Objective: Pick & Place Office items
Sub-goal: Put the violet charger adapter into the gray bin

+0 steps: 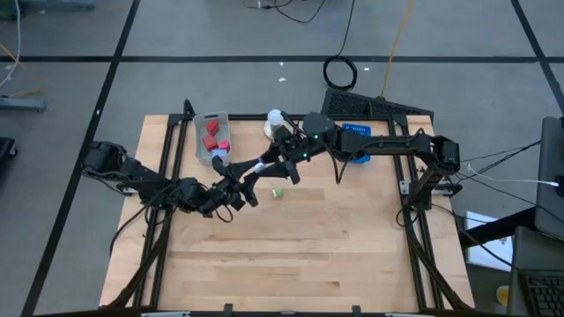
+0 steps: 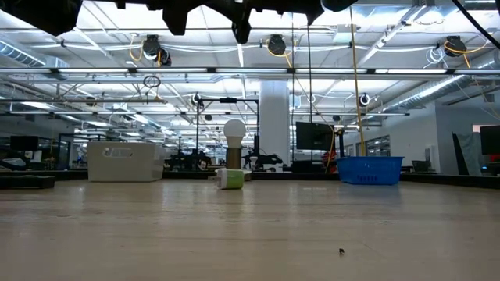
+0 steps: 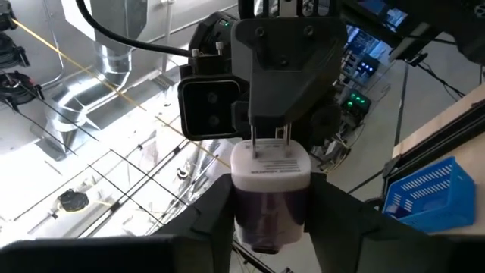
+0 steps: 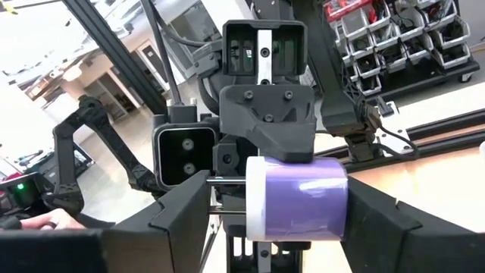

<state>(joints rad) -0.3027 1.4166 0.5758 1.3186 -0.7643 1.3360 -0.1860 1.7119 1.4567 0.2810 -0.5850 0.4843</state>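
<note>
Two hands meet mid-air over the surface (image 1: 291, 255), both on one purple-and-white plug adapter (image 3: 270, 189). The right hand (image 4: 295, 201) grips its purple body, prongs aimed at one of its own fingers, and the left hand (image 3: 270, 220) pinches the same body by its sides, so it looks like a handover. A green item (image 1: 277, 192) lies just below them. No readable writing anywhere.
</note>
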